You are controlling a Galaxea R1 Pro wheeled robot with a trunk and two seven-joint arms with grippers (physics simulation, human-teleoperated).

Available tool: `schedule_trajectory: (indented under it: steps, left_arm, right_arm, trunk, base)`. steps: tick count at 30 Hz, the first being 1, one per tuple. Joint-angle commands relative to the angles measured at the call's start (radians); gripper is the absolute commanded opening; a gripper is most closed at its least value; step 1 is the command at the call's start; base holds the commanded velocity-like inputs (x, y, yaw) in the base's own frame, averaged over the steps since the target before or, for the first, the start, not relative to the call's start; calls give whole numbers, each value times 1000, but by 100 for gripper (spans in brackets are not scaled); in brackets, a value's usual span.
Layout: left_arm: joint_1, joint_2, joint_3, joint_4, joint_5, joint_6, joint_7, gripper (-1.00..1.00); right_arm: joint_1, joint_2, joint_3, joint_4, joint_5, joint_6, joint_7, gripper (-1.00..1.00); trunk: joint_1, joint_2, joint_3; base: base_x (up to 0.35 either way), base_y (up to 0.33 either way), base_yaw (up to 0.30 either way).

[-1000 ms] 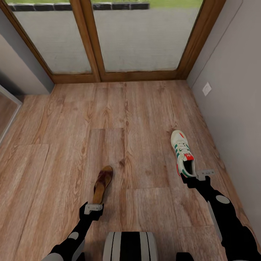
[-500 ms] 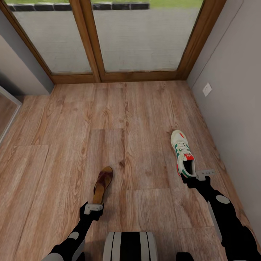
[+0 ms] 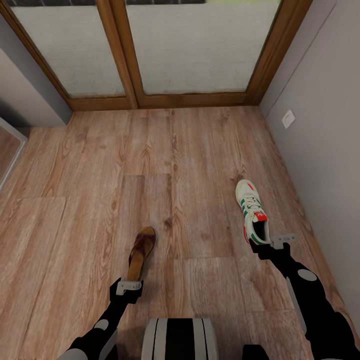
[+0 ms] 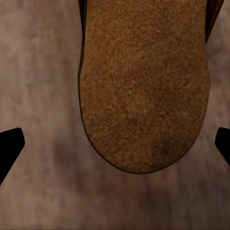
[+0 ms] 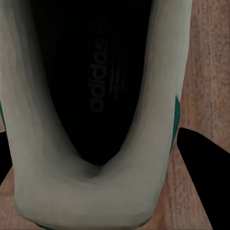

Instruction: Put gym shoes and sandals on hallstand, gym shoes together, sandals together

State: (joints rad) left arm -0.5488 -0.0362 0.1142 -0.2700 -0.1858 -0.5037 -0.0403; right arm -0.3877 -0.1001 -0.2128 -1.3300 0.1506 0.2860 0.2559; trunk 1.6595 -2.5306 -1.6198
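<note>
One gym shoe (image 3: 252, 212), white with green stripes and a red-orange tongue, is held in my right gripper near the right wall, toe pointing away from me. My right gripper (image 3: 281, 241) is low at its heel. In the right wrist view the heel (image 5: 91, 191) is held between the fingers of the right gripper (image 5: 100, 167), one dark finger (image 5: 201, 182) close beside it. One brown sandal (image 3: 141, 252) lies left of centre. My left gripper (image 3: 129, 286) hangs over its near end. It is open (image 4: 115, 146), its fingertips (image 4: 9, 148) well apart from the sandal's heel (image 4: 143, 96).
Wood-framed glass doors (image 3: 135, 50) close the far end of the corridor. A grey wall (image 3: 325, 150) with a white socket (image 3: 288, 119) runs close along the right. A framed panel edge (image 3: 7, 160) shows at the left. Open planks lie between the shoes and the doors.
The whole head view has tilted slightly downward, so the camera moved. Both arms, the sandal and the gym shoe keep their places.
</note>
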Motion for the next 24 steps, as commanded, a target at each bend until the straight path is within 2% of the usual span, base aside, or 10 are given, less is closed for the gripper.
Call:
schedule_trajectory:
  steps: [1,24]
  left_arm:
    - [0,0,9,3,-7,-4,-4,100]
    - [0,0,9,5,-6,-5,-4,100]
  right_arm:
    - [0,0,-2,-2,10,4,8,-100]
    - [0,0,-2,-2,10,4,8,-100]
  trunk:
    - [0,0,-1]
    - [0,0,-1]
  base:
    - [0,0,0]
    - [21,-9,0]
